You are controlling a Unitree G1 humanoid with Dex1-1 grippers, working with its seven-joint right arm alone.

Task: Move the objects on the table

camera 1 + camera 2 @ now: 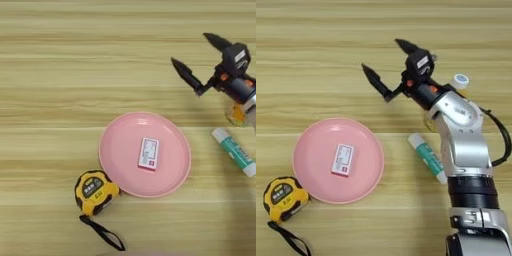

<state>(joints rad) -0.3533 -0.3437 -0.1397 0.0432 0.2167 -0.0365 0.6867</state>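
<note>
My end effector [387, 67] hangs spread and empty over bare surface [316, 45]; the bottle [460, 81] sits just behind my wrist, the glue [427, 157] beside my forearm, the tape [95, 191] touching the plate [117, 150]; nothing looks moved yet; far and left lie open.

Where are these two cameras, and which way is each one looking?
Left eye view: on the robot's head, looking down at the table; only the open jaws of the gripper and a bit of arm show at the right edge.
Right eye view: same head, aimed down too, reaching further right; the whole silver forearm shows.
Both share the pink plate, tape measure and glue stick.
</note>
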